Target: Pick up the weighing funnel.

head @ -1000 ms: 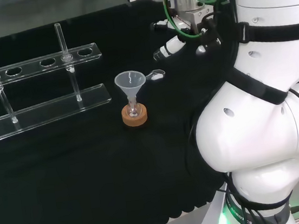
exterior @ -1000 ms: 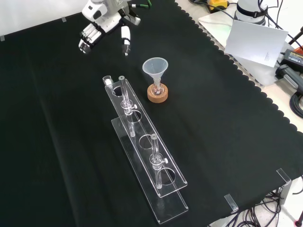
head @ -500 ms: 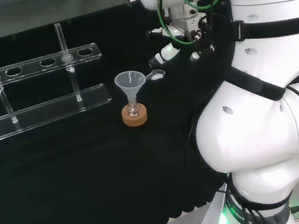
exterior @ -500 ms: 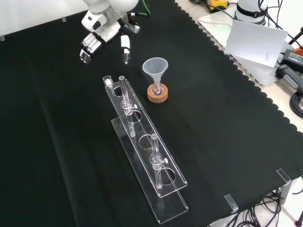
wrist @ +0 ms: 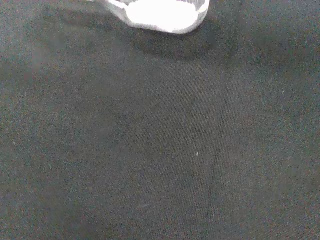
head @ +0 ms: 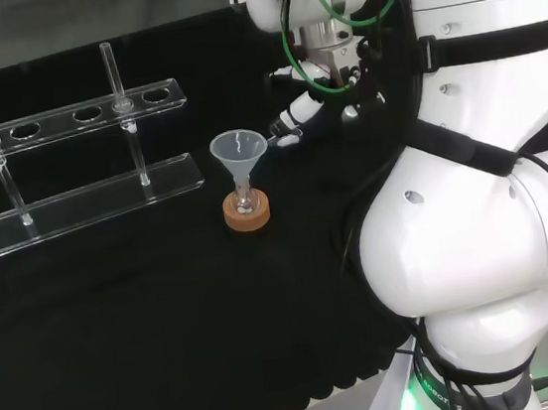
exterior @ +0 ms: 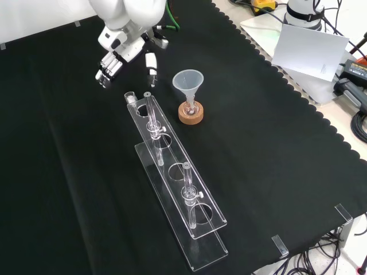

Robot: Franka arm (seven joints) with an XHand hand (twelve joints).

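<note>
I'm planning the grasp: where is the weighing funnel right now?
In the head view, the weighing funnel lies on the cloth just right of the funnel, with the hand close above it.

The weighing funnel with white powder in it sits at the frame's edge, its dark shadow just beside it on the black cloth [wrist: 150, 150], which bears a thin crease and pale specks.

Funnel [exterior: 188, 82] in flask [exterior: 190, 106] on cork ring [exterior: 190, 117]; clear rack [exterior: 170, 156] holding tubes [exterior: 150, 112].
</note>
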